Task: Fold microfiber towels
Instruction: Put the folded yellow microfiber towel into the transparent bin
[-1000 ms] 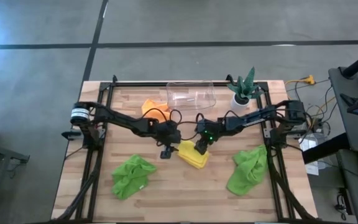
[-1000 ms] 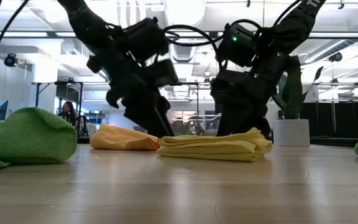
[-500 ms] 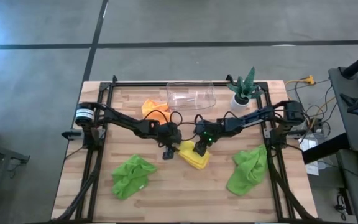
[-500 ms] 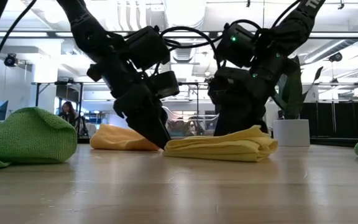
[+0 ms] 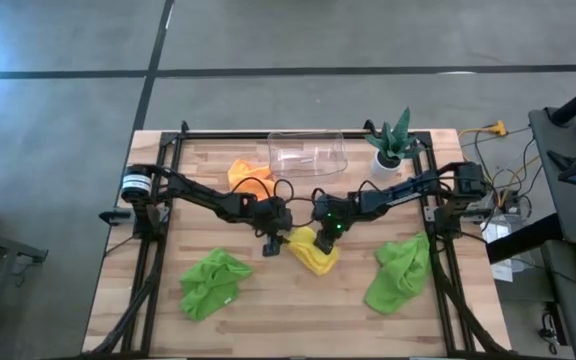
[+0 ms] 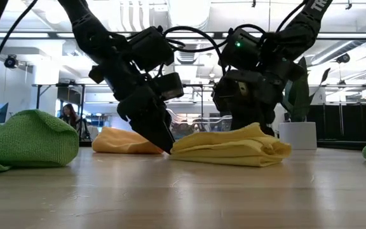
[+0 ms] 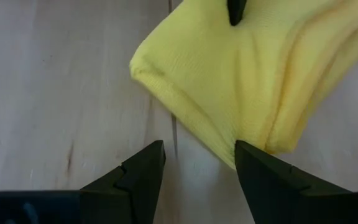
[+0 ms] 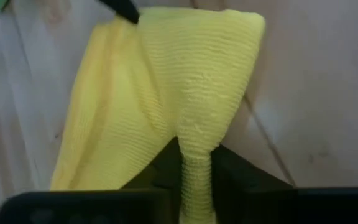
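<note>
Progress: I'd call it early. The yellow towel (image 5: 312, 252) is the only one being worked; it sits mid-table, bunched into a few thick layers, partly folded but not squared off. The orange towel (image 5: 249, 176) lies crumpled toward the back, beside the clear bin (image 5: 308, 152). Two green towels are untouched heaps at the front: the left green towel (image 5: 213, 281) and the right green towel (image 5: 400, 270). So roughly one towel partway, three left, as I read it.

Right gripper (image 5: 325, 236): my right arm reaches in from the right side of the table, wrist angled down over the yellow towel's back edge. In the right wrist view the fingers are pinched on a narrow pleat of yellow cloth (image 8: 194, 165), the fabric fanning out beyond them. In the low view that side of the towel (image 6: 230, 147) humps up under the gripper, so it is holding and lifting a fold.

Left gripper (image 5: 269, 246): my left arm comes in from the left, tilted down, tips low at the towel's left edge. In the left wrist view the fingers (image 7: 138, 171) stand apart with bare wood between them; the towel corner (image 7: 241, 81) sits just ahead, one finger right by its edge, nothing gripped.

Plant (image 5: 392, 140) stands back right, clear of the work.
</note>
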Robot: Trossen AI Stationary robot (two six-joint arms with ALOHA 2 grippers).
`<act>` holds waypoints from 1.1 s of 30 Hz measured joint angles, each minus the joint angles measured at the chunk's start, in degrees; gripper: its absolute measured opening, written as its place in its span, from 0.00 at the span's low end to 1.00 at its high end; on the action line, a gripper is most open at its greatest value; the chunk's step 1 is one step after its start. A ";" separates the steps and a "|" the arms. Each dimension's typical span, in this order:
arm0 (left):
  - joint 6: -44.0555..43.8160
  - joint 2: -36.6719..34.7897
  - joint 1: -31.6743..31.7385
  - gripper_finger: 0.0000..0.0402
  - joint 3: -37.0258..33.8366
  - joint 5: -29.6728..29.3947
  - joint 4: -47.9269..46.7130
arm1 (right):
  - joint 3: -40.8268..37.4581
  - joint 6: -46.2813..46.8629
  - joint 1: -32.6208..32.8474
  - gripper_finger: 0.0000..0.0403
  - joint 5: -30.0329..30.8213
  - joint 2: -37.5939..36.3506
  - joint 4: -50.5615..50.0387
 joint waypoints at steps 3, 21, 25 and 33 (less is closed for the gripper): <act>0.00 0.00 0.00 0.46 0.00 -0.09 -0.01 | -0.04 -0.41 0.10 0.05 -0.45 0.01 -0.11; -1.43 -4.40 0.21 0.46 -0.22 -2.84 -7.07 | 2.15 -0.37 0.11 0.02 3.24 -6.37 -1.21; -1.29 -8.99 0.70 0.46 -0.17 -5.92 -8.14 | 3.37 -1.76 0.07 0.02 4.66 -9.75 -4.54; -0.77 -23.50 3.30 0.46 -0.15 -16.63 -15.29 | 9.12 -6.25 -0.53 0.02 13.33 -15.96 -14.06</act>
